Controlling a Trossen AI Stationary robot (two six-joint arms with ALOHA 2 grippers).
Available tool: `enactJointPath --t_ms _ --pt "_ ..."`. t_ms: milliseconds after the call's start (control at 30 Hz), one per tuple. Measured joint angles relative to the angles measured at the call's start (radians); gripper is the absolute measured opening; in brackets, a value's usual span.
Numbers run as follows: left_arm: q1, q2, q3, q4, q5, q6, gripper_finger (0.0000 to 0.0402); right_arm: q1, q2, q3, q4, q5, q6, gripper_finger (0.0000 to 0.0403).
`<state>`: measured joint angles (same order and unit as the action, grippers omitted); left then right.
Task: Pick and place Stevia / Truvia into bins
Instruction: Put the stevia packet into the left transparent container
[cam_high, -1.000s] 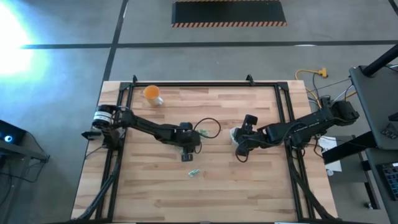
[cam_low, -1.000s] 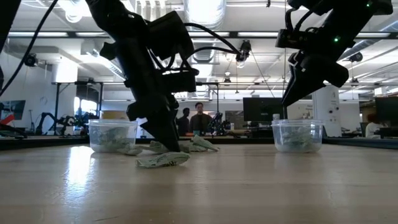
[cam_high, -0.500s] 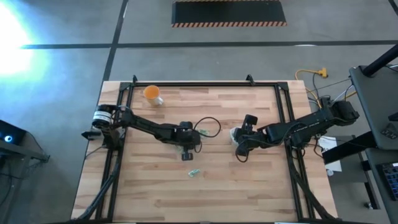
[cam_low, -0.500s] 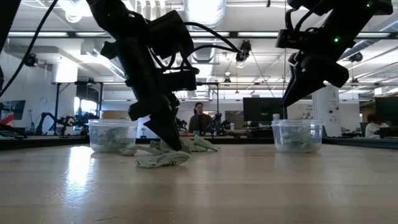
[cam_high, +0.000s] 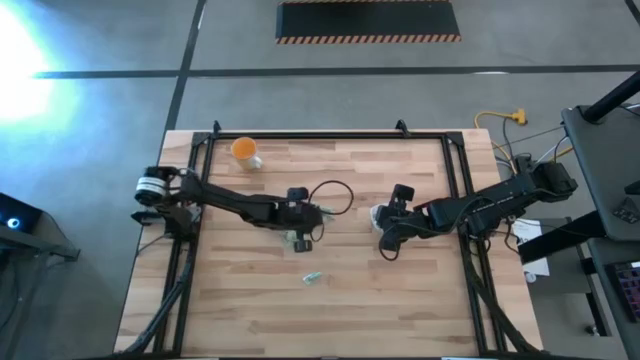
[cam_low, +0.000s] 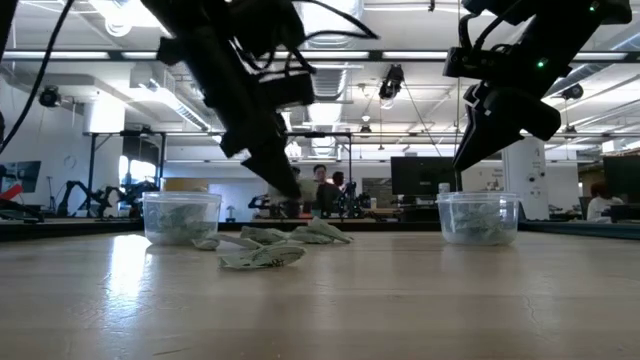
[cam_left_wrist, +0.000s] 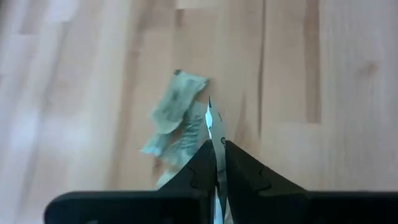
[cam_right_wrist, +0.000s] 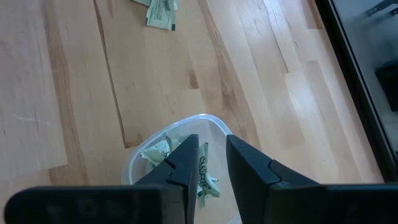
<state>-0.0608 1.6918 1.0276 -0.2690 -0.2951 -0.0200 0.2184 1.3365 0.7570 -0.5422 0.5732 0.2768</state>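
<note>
The left claw (cam_left_wrist: 216, 163) is clamped on a pale green paper sachet (cam_left_wrist: 213, 124); its clear plastic tub (cam_low: 181, 218) stands to the left. The right claw (cam_right_wrist: 210, 163) hangs apart over the other tub (cam_right_wrist: 140, 160).

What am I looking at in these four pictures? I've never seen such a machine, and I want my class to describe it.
Two dark robot arms work at a wooden table. One picture looks straight down, one looks level across the tabletop, and two come from cameras on the arms' wrists. On the table stand two clear bins partly filled with sweetener sachets, an orange cup and a few loose sachets. The left gripper, up off the table, is shut on one sachet. The right gripper hangs over one of the bins.
</note>
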Motion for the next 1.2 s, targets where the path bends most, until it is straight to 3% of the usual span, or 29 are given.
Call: enactJointPath --t_ms 367,567,800,1200 --pt "-0.046 -0.235 -0.079 -0.365 -0.253 -0.24 0.0008 0.0 0.0 -0.004 0.002 0.0 0.004 0.0067" --pt "-0.046 -0.382 -0.208 -0.408 -0.252 -0.367 0.0008 0.0 0.0 -0.006 0.006 0.0 0.004 0.0066" --pt "-0.046 -0.488 -0.304 -0.383 -0.153 -0.421 0.0008 0.0 0.0 -0.006 0.018 0.0 0.004 0.0064" --pt "-0.046 -0.471 -0.327 -0.329 -0.121 -0.365 0.0009 0.0 0.0 -0.008 0.045 0.001 0.0 0.0059"
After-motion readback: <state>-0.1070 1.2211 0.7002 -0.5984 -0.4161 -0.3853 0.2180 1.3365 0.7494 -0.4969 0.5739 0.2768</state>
